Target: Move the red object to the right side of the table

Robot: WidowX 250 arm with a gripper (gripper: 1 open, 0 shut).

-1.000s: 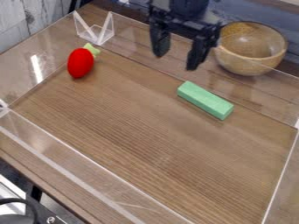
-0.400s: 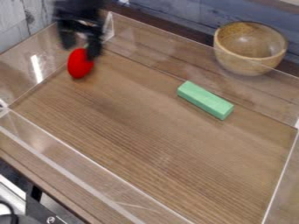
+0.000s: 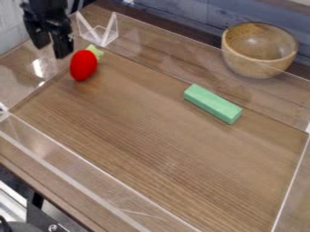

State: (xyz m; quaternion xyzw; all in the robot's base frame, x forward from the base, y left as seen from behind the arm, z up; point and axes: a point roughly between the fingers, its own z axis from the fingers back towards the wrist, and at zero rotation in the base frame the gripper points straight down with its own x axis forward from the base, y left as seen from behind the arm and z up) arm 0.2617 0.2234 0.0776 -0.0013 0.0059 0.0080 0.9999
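Tool (image 3: 53, 38) and red toy (image 3: 83, 64) are now close together at the far left of the view. A second ago the arm stood up near the wooden bowl (image 3: 256, 49) and the green block (image 3: 212, 104), with a wide stretch of surface (image 3: 145, 136) between it and the toy. Since then it has swept across to the toy's side, blurred with speed in the picture between, and it shows more sharply here. The toy itself lies where it lay, its small green tip pointing toward the clear wall; the block and the bowl have kept their places too.

The tool's jaws are spread apart with nothing between them, and they hang just to the left of the toy, not around it.

For the task, this means the approach is mostly made but the move itself has yet to begin. The next step is probably a small shift back over the toy, then lowering and closing. Coming down from here, the tool might catch the wall or nudge the smooth, rounded toy away.
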